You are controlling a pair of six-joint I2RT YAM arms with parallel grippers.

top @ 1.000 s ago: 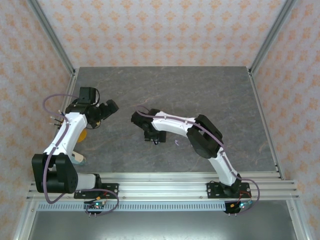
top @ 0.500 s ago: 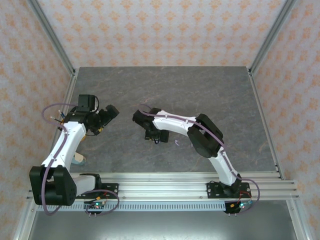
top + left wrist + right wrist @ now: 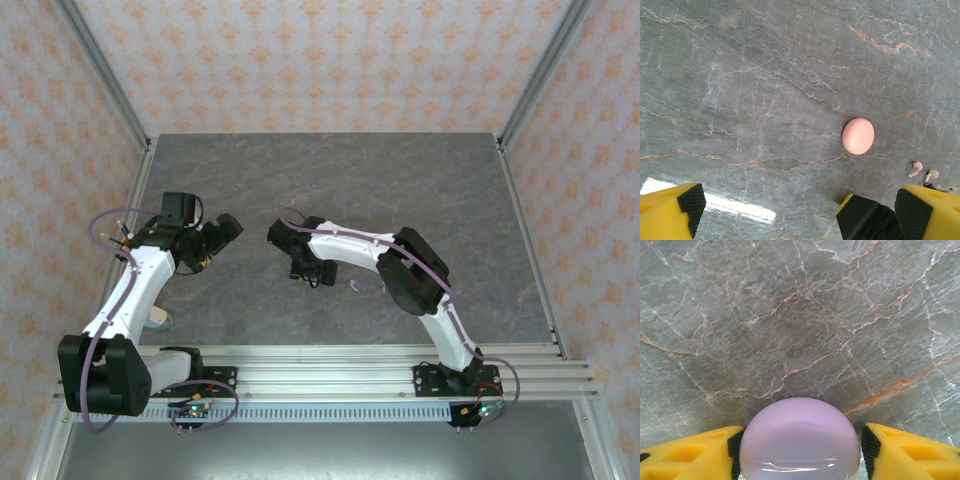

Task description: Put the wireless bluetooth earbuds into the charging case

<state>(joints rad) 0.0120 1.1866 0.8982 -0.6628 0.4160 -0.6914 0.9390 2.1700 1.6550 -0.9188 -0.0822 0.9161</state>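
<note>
A round lilac charging case point(image 3: 800, 442) sits on the marble table between the yellow fingers of my right gripper point(image 3: 800, 452). The left pad point(image 3: 735, 450) touches the case, and a thin gap shows at the right pad point(image 3: 869, 450). In the left wrist view, a shut pale pink case point(image 3: 858, 136) lies ahead, with two pale pink earbuds point(image 3: 915, 168) to its right. My left gripper point(image 3: 800, 210) hangs wide open over bare table, holding nothing. From above, my left gripper point(image 3: 215, 232) is at left centre, my right gripper point(image 3: 306, 268) is mid-table, and a tiny lilac earbud point(image 3: 352, 287) lies just to its right.
A small pale object point(image 3: 158, 320) lies by the left arm near the front rail point(image 3: 330, 355). Metal frame posts point(image 3: 100, 75) and patterned walls close in the table on three sides.
The left arm has moved slightly toward the front rail while its gripper stayed open. The right gripper has stayed almost in place, and its jaws widened a little.
</note>
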